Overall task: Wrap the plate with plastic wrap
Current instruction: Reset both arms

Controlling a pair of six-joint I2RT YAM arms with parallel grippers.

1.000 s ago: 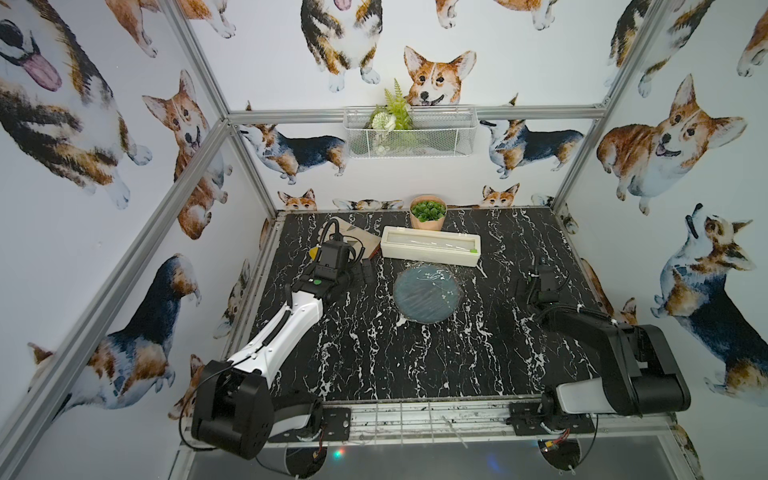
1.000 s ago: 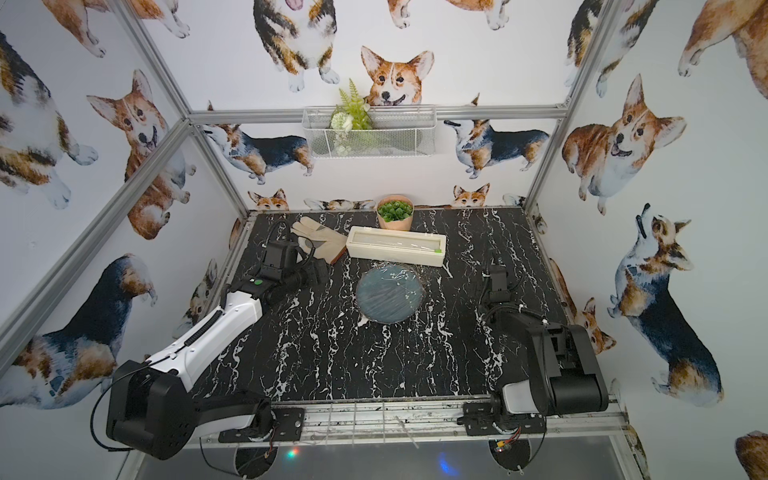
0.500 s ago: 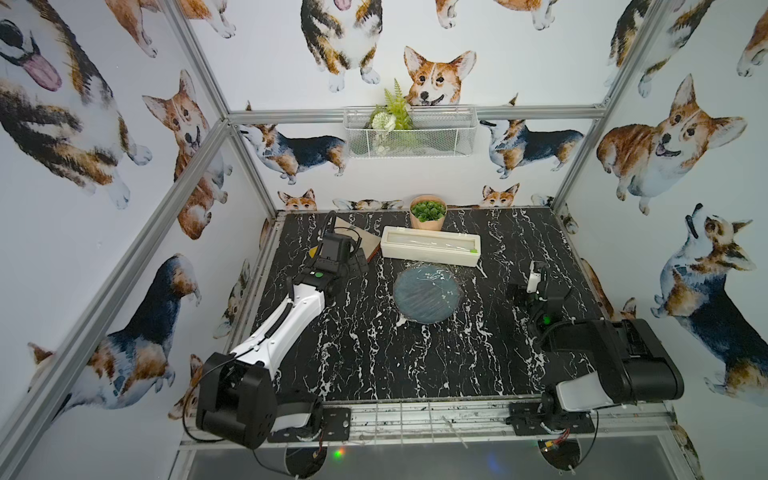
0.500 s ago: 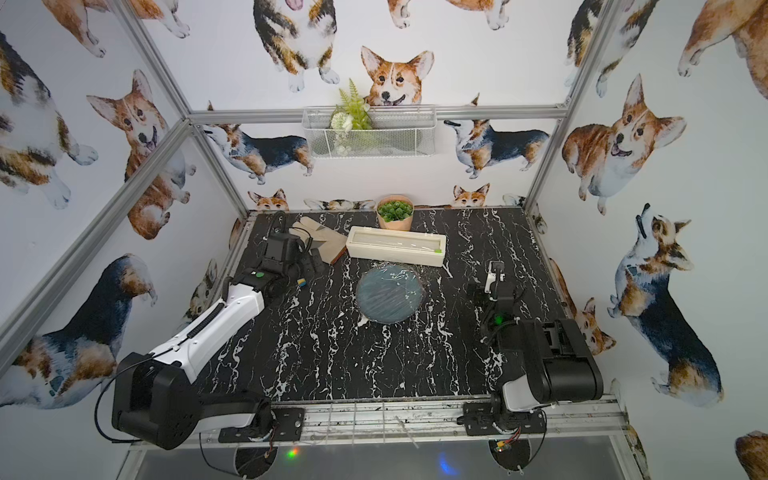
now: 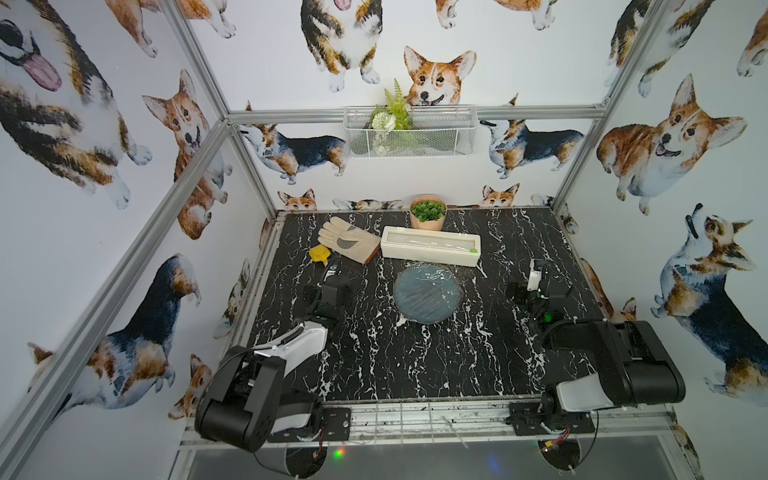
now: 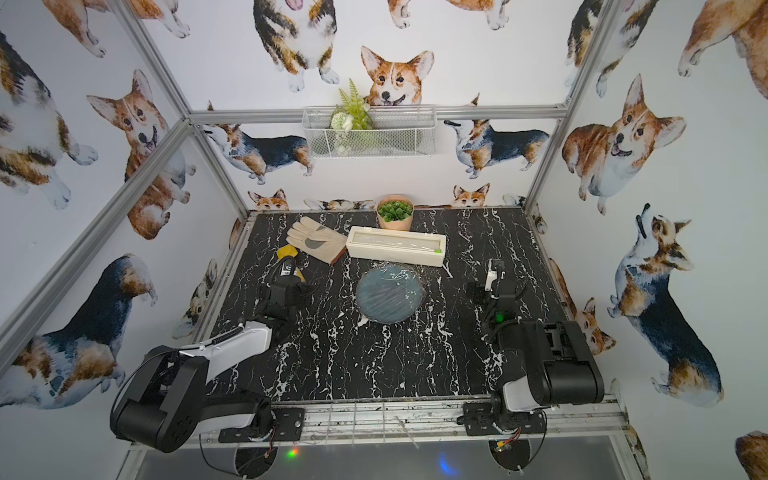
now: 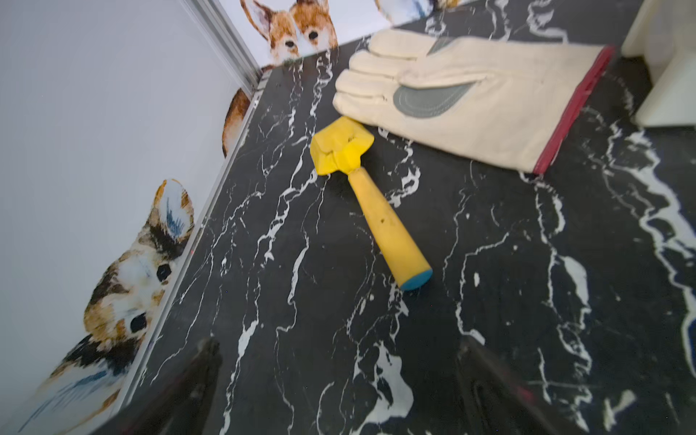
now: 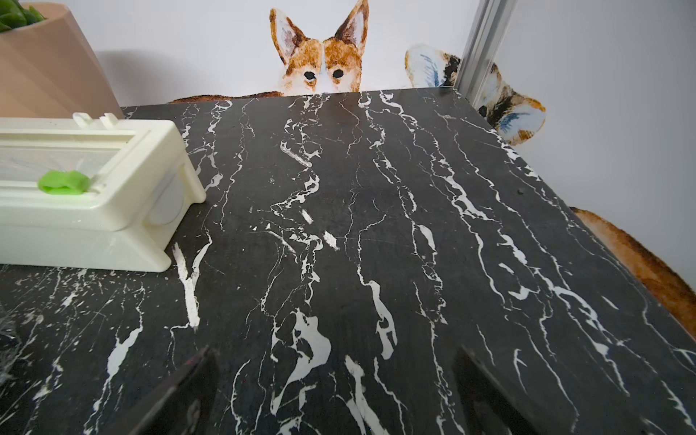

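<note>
The blue-grey plate lies mid-table, and glossy, crinkly plastic wrap lies over it and shows past its rim. Just behind it is the cream dispenser box with its green slider at the right end. My left gripper is open and empty, left of the plate and facing the glove. To the plate's right, my right gripper is open over bare table.
A beige work glove and a yellow-handled tool lie at the back left. A potted green plant stands behind the box. A wire basket hangs on the back wall.
My left arm has drawn back toward the front, uncovering the glove and the yellow tool. My right gripper has shifted only slightly. Both stayed open.
</note>
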